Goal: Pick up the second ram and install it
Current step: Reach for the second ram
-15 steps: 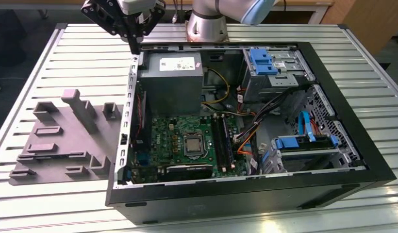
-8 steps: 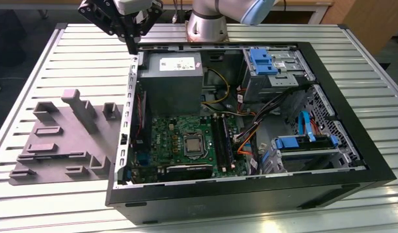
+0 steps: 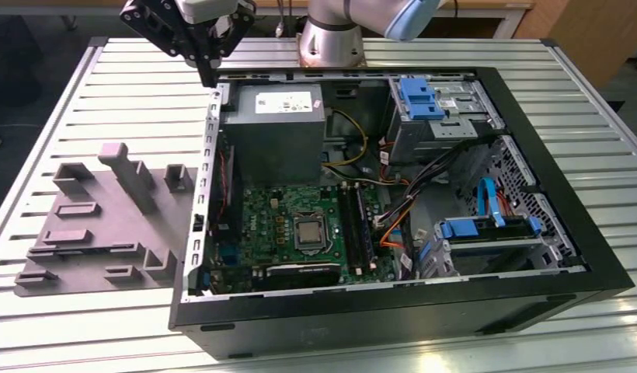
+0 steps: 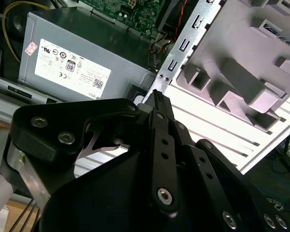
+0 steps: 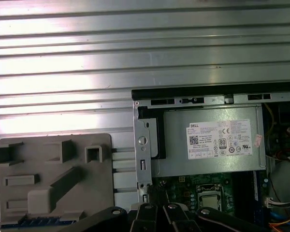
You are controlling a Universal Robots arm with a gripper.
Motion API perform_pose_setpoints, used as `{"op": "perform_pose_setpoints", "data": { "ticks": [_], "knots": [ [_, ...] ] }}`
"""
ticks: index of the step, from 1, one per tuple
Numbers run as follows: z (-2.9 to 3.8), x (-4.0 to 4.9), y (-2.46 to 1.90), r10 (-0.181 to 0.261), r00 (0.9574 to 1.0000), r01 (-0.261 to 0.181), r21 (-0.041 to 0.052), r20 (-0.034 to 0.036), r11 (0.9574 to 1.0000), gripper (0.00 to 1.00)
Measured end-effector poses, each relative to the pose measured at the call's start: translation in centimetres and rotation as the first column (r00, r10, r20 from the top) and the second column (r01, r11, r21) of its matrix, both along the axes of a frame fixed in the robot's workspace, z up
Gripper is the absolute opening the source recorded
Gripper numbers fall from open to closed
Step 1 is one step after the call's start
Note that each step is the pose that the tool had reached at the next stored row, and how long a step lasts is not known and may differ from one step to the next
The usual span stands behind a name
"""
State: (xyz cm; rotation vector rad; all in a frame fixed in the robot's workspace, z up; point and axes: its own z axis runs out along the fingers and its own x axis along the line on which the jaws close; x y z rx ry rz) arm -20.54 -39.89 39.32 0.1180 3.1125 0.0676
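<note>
- One black metal gripper (image 3: 207, 76) hangs in the upper left of the exterior view, under the grey robot arm (image 3: 345, 31). Its two fingers run together to a single point and nothing can be seen between them, so I judge it closed and empty.
- In the second wrist view the gripper (image 4: 157, 96) points down at the corner of the open black computer case (image 3: 402, 315), just beside the grey box-shaped power supply (image 3: 272, 128). It is above the ribbed aluminium table (image 3: 111, 78) and touches nothing.
- Further out, at the left of the exterior view and lower in the frame than the gripper, lies the grey moulded plastic tray (image 3: 111, 229) with raised blocks. It is just beside the wall of the case.
- The first wrist view shows a long, narrow, dark strip with small bluish marks, which I take for the second ram (image 5: 38, 221). It lies flat at the side of the tray that is far from the power supply.
- From the gripper, the second ram therefore lies beyond the raised blocks, toward the lower left of the exterior view, and well apart from the fingers.
- Its long axis seems to run along the ribs of the table. That is crosswise to the long black slots (image 3: 346, 225) of the green board (image 3: 262, 217) inside the case.
</note>
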Motion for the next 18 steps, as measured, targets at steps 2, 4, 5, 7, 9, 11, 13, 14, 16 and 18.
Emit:
{"op": "perform_pose_setpoints", "data": {
  "ticks": [2,4,5,7,9,11,13,14,16,18],
  "knots": [
    [0.00,-0.11,0.00,0.000,1.0000,0.000,0.0000,0.0000,1.0000,0.11],
    [0.00,-0.23,0.00,0.000,1.0000,0.000,0.0001,0.0001,1.0000,0.11],
    [0.00,-0.28,0.00,0.000,1.0000,0.000,0.0001,0.0001,1.0000,0.11],
    [0.00,-0.37,0.00,0.000,1.0000,0.000,0.0000,0.0000,1.0000,0.11],
    [0.00,-0.46,0.00,0.000,1.0000,0.000,0.0000,0.0001,1.0000,0.11],
    [0.00,-0.55,0.00,0.000,1.0000,0.000,0.0000,0.0000,1.0000,0.11],
    [0.00,-0.64,0.00,0.000,1.0000,0.000,0.0000,0.0000,1.0000,0.11],
    [0.00,-0.68,0.00,0.000,1.0000,0.000,0.0000,0.0000,1.0000,0.11],
    [0.00,-0.77,0.00,0.000,1.0000,0.000,0.0000,0.0000,1.0000,0.11],
    [0.00,-0.85,0.00,0.000,1.0000,0.000,0.0000,0.0001,1.0000,0.11]
  ]
}}
